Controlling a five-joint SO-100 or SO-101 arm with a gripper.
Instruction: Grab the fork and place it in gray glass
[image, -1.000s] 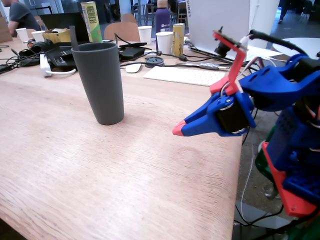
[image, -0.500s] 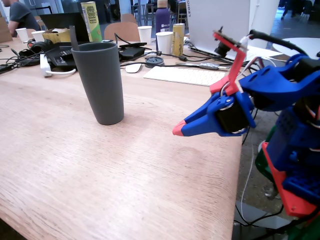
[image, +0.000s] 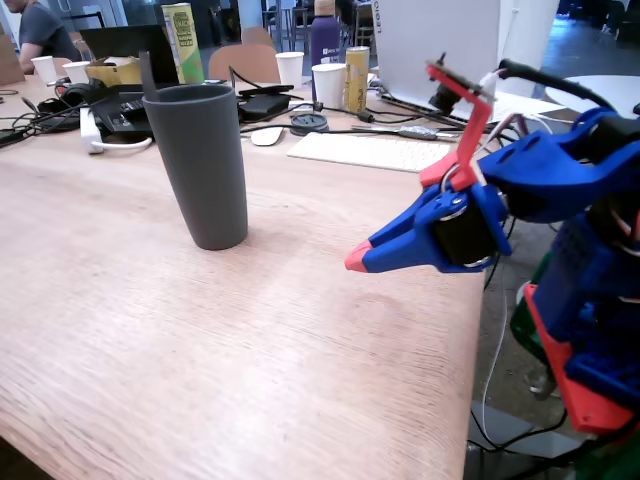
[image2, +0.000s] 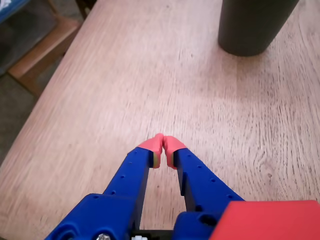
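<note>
I see my blue gripper (image: 352, 258) with red tips hovering above the wooden table (image: 150, 350), clenched on nothing; in the wrist view its fingertips (image2: 156, 142) press together. The gray glass (image: 202, 165) stands upright on the table, well apart from the gripper, to its left in the fixed view and ahead to the upper right in the wrist view (image2: 252, 25); a dark thin handle (image: 147, 75) sticks up from inside its rim, though I cannot tell whether it is the fork; a white keyboard (image: 370, 150) lies behind.
</note>
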